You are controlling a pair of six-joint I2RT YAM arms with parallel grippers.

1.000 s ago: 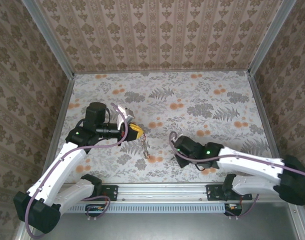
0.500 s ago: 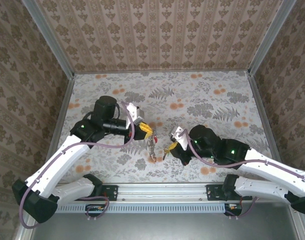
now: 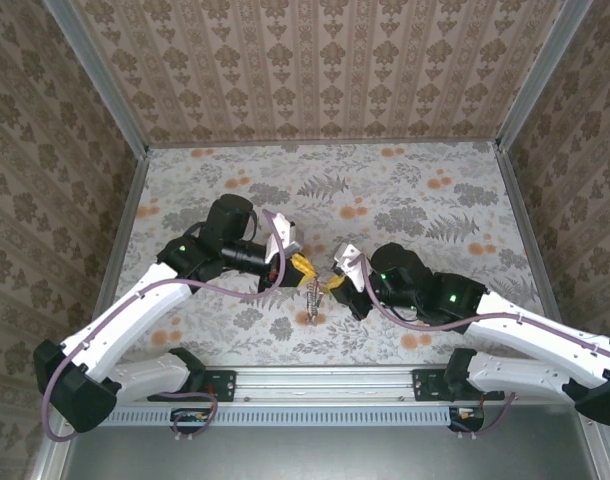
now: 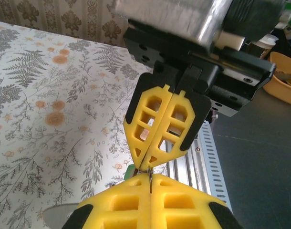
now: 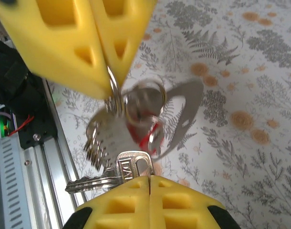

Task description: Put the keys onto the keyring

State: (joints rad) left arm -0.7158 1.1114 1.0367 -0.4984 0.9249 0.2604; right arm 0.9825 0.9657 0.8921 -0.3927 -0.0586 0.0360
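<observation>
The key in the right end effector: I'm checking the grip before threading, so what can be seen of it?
The key is silver metal, with a squarish head pierced by a slot and a toothed blade. It lies roughly level, blade pointing toward the rail, head pinched by the shut right end effector. It sits below the hanging bunch; contact there is unclear.

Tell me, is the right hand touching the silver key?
Touching. The right wrist view shows the right hand shut on the head of the silver key.
</observation>
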